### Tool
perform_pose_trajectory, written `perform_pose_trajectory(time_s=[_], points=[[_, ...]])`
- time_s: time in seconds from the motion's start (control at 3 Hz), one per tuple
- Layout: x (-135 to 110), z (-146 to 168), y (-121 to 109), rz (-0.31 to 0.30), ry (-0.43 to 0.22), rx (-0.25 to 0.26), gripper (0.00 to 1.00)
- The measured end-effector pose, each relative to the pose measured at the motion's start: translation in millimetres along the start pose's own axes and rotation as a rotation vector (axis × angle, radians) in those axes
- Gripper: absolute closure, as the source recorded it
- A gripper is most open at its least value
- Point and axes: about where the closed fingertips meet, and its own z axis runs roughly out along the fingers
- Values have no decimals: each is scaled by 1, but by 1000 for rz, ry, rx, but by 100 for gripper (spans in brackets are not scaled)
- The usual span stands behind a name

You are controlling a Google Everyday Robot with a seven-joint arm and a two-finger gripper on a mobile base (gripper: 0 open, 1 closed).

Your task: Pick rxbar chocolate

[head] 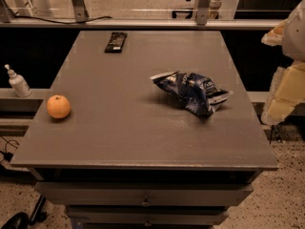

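1. rxbar chocolate [116, 41]: flat black bar, faint pale print, lying on the table [143, 137] near the far edge, left of centre. Long side runs roughly away from the camera, slightly angled. Nothing touches it.
2. Table: grey flat top. Drawer fronts [143, 194] below the near edge, small knobs visible.
3. Chip bag [193, 90]: dark blue, crumpled, lying on the right half of the top, nearer the camera than the bar and well apart from it.
4. Orange [58, 106]: sits by the left edge, near side, well apart from both bar and bag.
5. Gripper [286, 87]: pale yellowish-white shape at the far right of the view, beyond the table's right edge and partly cut off by the frame. How far open it is: fully open. It is well apart from the bar, which lies free on the table.
6. Pump bottle [18, 81]: white, standing on a low ledge to the left of the table, just beyond the orange.
7. Rail [143, 24]: light-coloured bar running across behind the table's far edge.
8. Floor [286, 199]: speckled, visible bottom right.
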Motion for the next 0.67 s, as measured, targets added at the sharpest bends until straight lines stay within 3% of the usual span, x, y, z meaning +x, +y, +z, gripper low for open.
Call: perform_pose_trajectory(time_s=[0.33, 0.67], points=[[0, 0, 0, 0, 0, 0, 0], [-10, 7, -13, 16, -65, 10, 0]])
